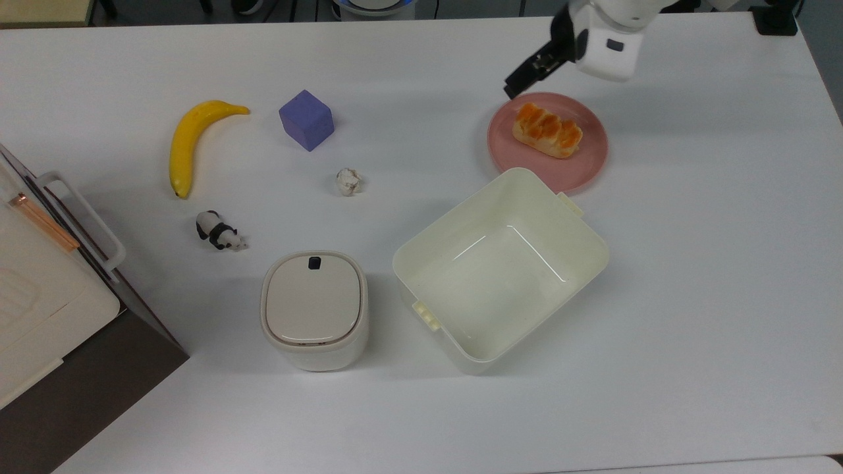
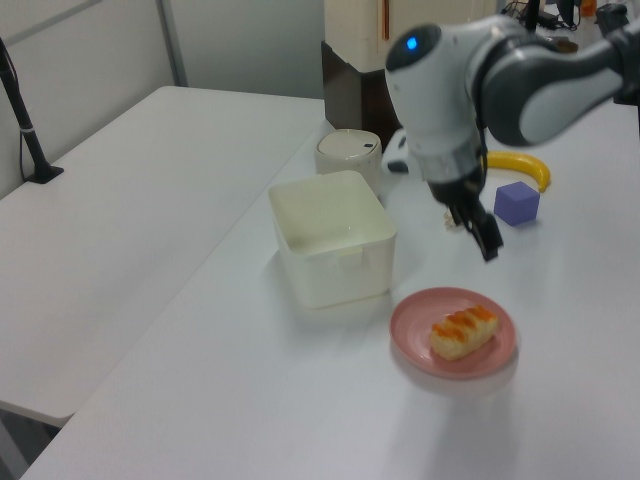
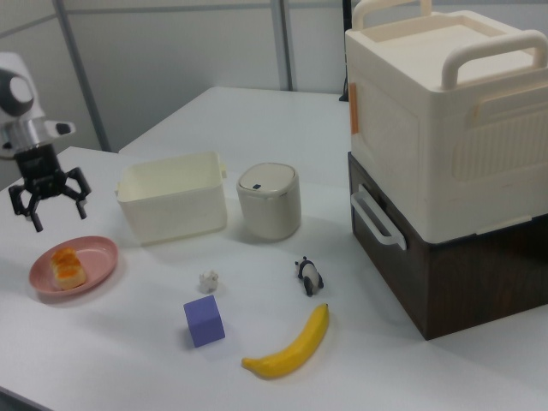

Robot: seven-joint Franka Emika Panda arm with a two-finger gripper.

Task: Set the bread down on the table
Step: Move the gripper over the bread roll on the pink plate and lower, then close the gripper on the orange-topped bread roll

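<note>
— Where is the tool (image 3: 49, 205) and how do its fingers stand?

— It hangs in the air with its fingers spread apart and nothing between them. In the right view it sits above the pink plate (image 3: 96, 259), well clear of it. In the top view one dark finger (image 1: 527, 72) points down toward the plate's upper left edge.

— And the bread (image 1: 548, 130)?

— It lies on the plate, not on the bare surface (image 1: 691, 276). Nothing touches it. In the left view the bread (image 2: 463, 331) rests toward the left view's right half of the plate (image 2: 412, 325), with the tool (image 2: 487, 238) above and beyond it.

— What is close by?

— A cream open bin (image 1: 502, 268) stands just beside the plate; in the top view its upper corner overlaps the plate's lower edge. A lidded cream can (image 1: 314, 309) stands to the top view's left of the bin.

— Farther out?

— A small paper ball (image 1: 349, 181), a purple cube (image 1: 306, 120), a banana (image 1: 191, 141) and a toy panda (image 1: 218, 232) lie apart from one another on the top view's left half. A large cream box on a dark brown base (image 3: 445, 163) stands at the edge of the surface beyond them.
</note>
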